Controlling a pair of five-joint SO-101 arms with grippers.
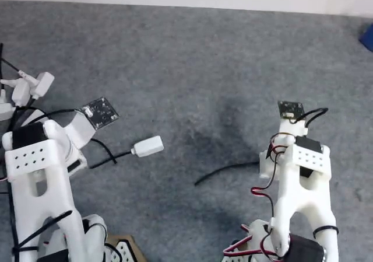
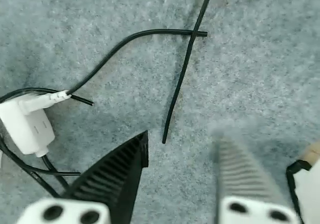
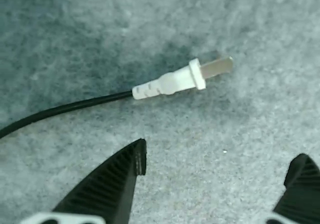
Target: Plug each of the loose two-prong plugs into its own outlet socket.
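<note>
A white two-prong plug (image 3: 172,83) lies flat on the grey carpet, its metal prongs (image 3: 217,67) bare and its black cord (image 3: 60,110) trailing away. My right gripper (image 3: 220,156) hangs open just above the carpet, a short way from the plug, with nothing between its fingers. My left gripper (image 2: 185,144) is open too, over bare carpet and loose black cords (image 2: 182,72). A white outlet socket block (image 2: 25,126) lies off to the side of its black finger (image 2: 120,174). In the high view another white outlet socket (image 1: 147,146) lies on its cord between the two arms.
A cluster of white plugs and sockets (image 1: 26,88) with black cords sits at the far left edge. A black cord (image 1: 224,170) runs out from under the right arm (image 1: 300,174). A blue object (image 1: 367,37) sits at the far right edge. The carpet's far half is open.
</note>
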